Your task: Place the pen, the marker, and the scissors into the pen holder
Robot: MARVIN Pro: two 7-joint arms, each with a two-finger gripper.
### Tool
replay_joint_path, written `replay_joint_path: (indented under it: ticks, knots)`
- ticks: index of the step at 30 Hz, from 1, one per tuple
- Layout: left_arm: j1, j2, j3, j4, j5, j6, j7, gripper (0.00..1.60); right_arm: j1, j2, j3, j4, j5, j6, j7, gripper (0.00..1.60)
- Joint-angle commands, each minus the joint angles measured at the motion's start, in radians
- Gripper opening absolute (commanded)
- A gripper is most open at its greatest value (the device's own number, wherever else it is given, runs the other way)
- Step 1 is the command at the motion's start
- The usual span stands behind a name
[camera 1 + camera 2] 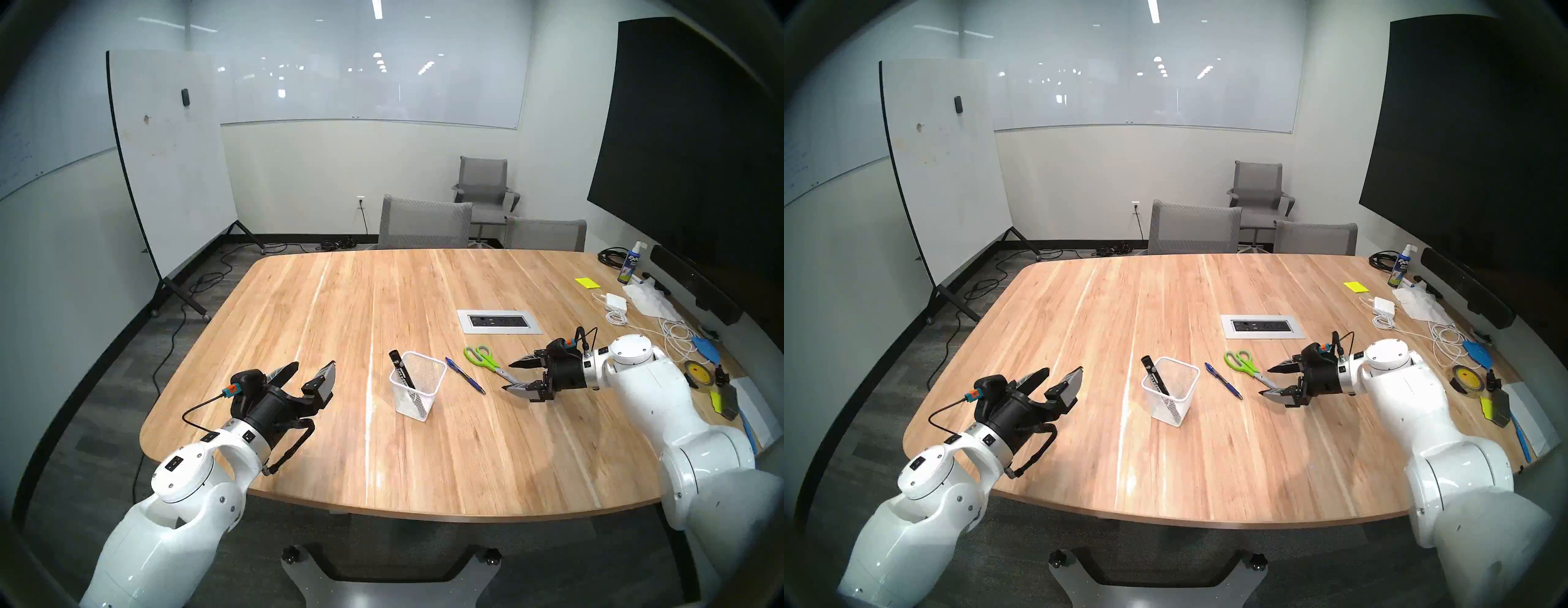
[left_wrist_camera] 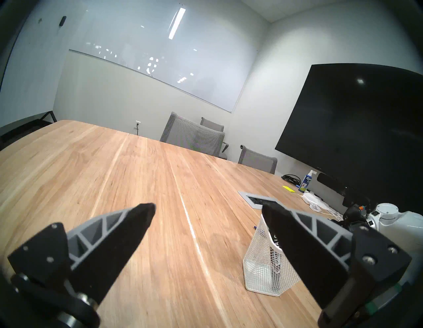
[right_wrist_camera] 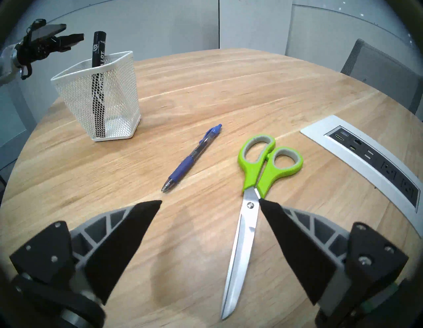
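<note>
Marker [image 1: 401,373] inside pen holder [image 1: 418,388]

Grey chairs [image 1: 425,223] behind the wooden table [image 1: 297,322]; spray bottle [image 1: 629,263] far right.

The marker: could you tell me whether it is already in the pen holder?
In. The marker stands leaning inside the pen holder, its capped end sticking above the rim, its barrel visible through the mesh.

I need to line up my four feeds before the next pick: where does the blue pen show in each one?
Head left: the pen lies right of centre, between pen holder and scissors.
Head right: the pen, same spot.
Left wrist: only a blue tip peeks out behind the holder's rim.
Right wrist: centre, left of the scissors.
Shared landmark: the pen holder.
</note>
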Motion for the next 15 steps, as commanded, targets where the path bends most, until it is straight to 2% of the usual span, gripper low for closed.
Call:
replay_joint_path:
  ticks: [1,15]
  knots:
    - [0.001,0.001,-0.003,-0.022,-0.001,0.000,0.000,1.60,0.074,-0.005,-0.007,0.017,-0.016,-0.018,-0.008,1.60]
    - [0.001,0.000,-0.003,-0.022,-0.001,0.001,0.000,1.60,0.138,-0.026,-0.042,0.086,-0.076,-0.026,0.019,1.60]
